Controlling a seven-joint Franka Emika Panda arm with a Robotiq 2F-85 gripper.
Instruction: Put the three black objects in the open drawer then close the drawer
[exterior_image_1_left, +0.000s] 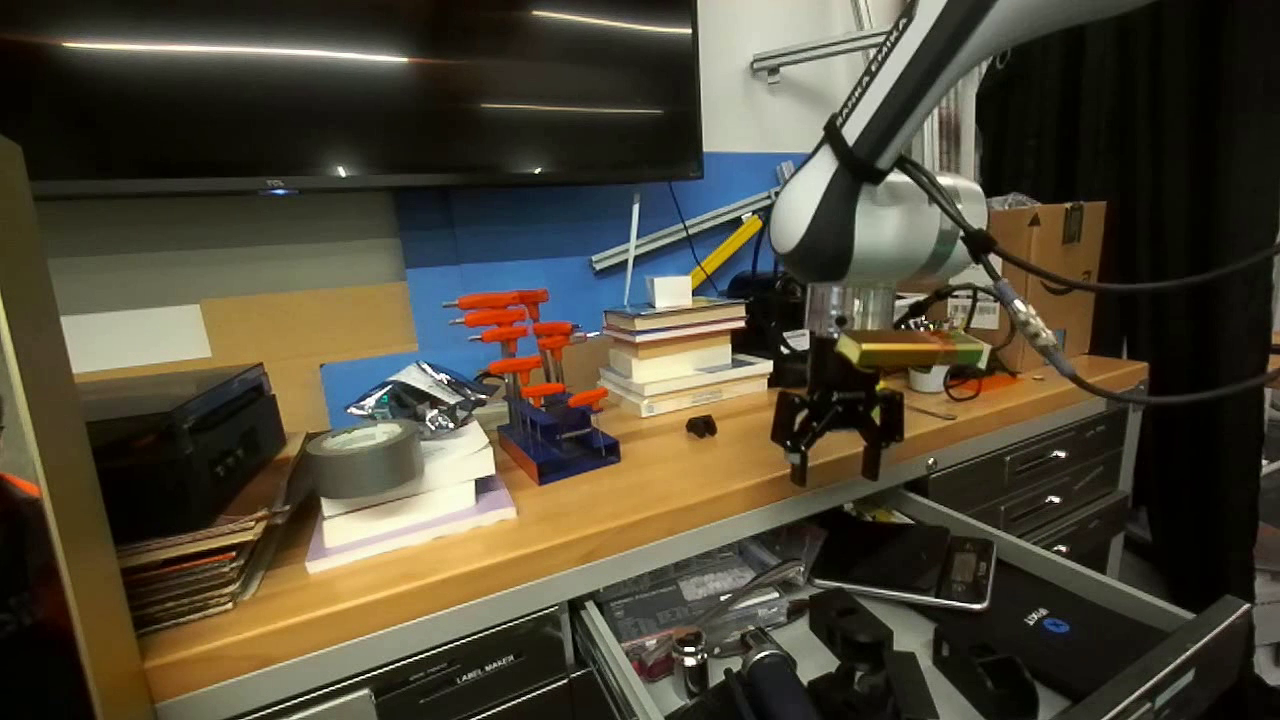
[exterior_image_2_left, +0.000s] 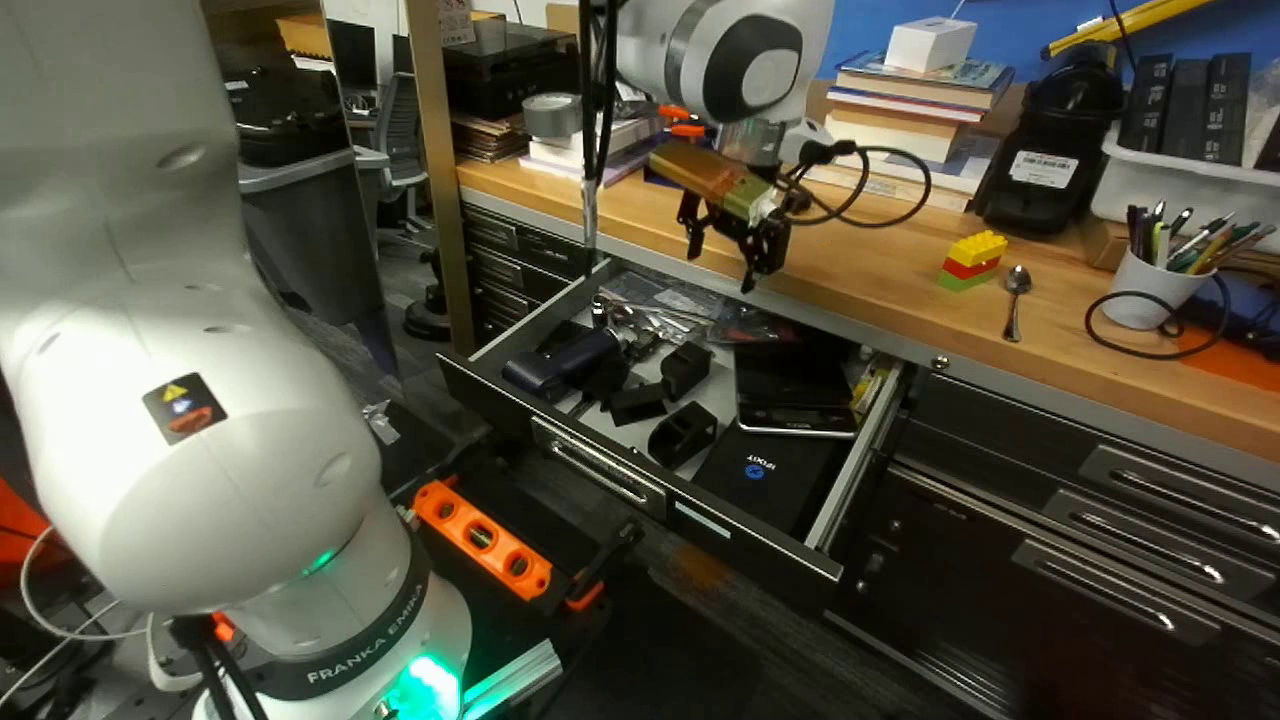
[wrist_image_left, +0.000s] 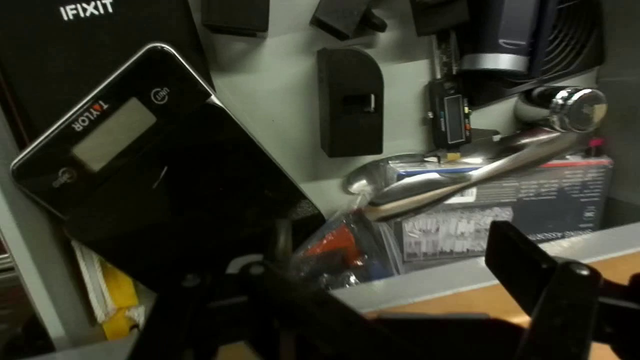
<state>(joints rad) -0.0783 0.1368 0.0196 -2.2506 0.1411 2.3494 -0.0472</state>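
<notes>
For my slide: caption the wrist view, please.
Beyond the open gripper, the drawer holds a scale, calipers and black blocks.

In an exterior view: FRANKA EMIKA on arm (exterior_image_1_left: 890, 110), 1 o'clock; LABEL MAKER on drawer front (exterior_image_1_left: 490, 670), 7 o'clock. In an exterior view: FRANKA EMIKA on robot base (exterior_image_2_left: 345, 645), between 7 and 8 o'clock; yellow warning triangle on sticker (exterior_image_2_left: 185, 408), 9 o'clock. Wrist view: IFIXIT on black case (wrist_image_left: 110, 42), 10 o'clock; TAYLOR, UNIT on scale (wrist_image_left: 175, 175), 9 to 10 o'clock
</notes>
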